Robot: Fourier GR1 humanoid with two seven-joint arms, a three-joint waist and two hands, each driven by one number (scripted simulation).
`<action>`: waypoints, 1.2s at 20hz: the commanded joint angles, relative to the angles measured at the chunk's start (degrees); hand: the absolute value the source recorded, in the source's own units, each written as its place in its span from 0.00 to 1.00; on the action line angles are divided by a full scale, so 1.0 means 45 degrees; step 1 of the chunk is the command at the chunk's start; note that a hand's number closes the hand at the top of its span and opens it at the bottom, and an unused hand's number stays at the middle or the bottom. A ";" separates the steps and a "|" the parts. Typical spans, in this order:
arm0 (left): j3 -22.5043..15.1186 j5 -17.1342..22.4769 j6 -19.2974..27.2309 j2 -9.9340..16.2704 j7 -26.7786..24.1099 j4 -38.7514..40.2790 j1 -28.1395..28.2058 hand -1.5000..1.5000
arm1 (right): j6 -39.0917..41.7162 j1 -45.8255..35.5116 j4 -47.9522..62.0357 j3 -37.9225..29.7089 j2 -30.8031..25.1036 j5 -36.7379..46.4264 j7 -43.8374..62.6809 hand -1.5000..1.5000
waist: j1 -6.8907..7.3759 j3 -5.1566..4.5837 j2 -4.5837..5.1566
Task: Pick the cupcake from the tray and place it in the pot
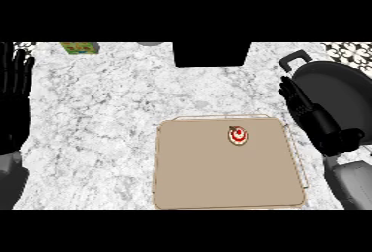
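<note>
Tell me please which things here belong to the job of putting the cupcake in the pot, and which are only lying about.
For the job:
- cupcake
- tan tray under it
- dark pot at the right
- right hand, open, beside the pot

Lying about:
- green box at the far left edge
- black block at the far edge
- left hand, resting open at the left

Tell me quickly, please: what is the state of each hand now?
Left hand: open, holding nothing, resting at the left edge.
Right hand: open, holding nothing; the cupcake lies on the tray.
</note>
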 commanded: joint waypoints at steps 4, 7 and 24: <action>-0.2143 -0.0134 -0.1399 -0.0197 0.1728 0.1438 0.1438 0.50 | -0.4253 0.0475 0.0020 -0.0093 0.1343 0.1511 0.2351 1.00 | -0.0188 -0.0091 0.0508; -0.2703 -0.0178 -0.1470 -0.0411 0.2175 0.1733 0.1900 0.50 | -0.5550 0.0969 0.1431 0.0018 -0.1320 0.4498 0.2882 1.00 | -0.0823 -0.0585 0.0844; -0.4154 -0.0410 -0.2174 -0.1076 0.3431 0.2595 0.2047 0.50 | -1.3034 0.0613 -0.0095 0.0603 0.5646 1.2298 0.7946 0.00 | -0.0107 -0.0167 0.0253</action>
